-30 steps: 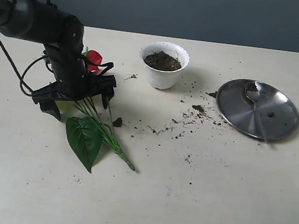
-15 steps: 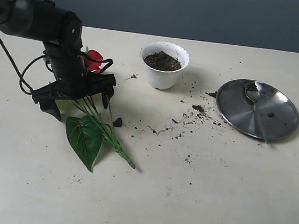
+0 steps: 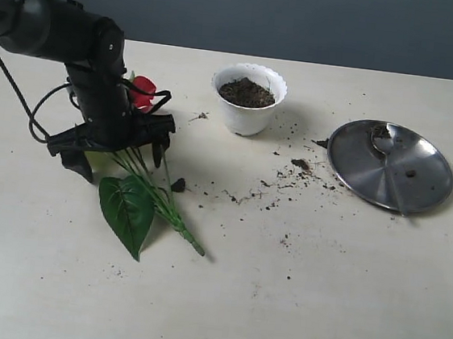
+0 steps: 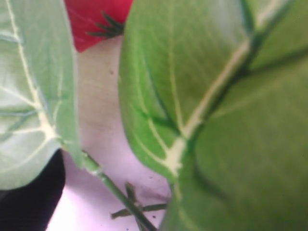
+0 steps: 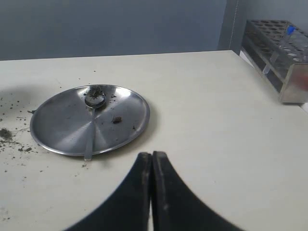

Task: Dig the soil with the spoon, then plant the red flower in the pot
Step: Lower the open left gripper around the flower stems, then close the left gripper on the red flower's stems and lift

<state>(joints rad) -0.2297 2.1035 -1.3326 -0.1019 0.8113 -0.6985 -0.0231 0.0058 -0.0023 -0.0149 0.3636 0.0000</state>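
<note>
Now | left fingers (image 3: 78,163) apart, straddling red flower (image 3: 129,205) stems | right fingers (image 5: 142,188) together

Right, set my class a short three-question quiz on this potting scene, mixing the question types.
1. True or false: the white pot is empty.
2. Where does the spoon lie? A in the pot; B on the steel plate; C in the left claw.
3. Fill in: the open left claw hangs over the red ____.
Key: 1 false, it holds soil; 2 B; 3 flower.
</note>
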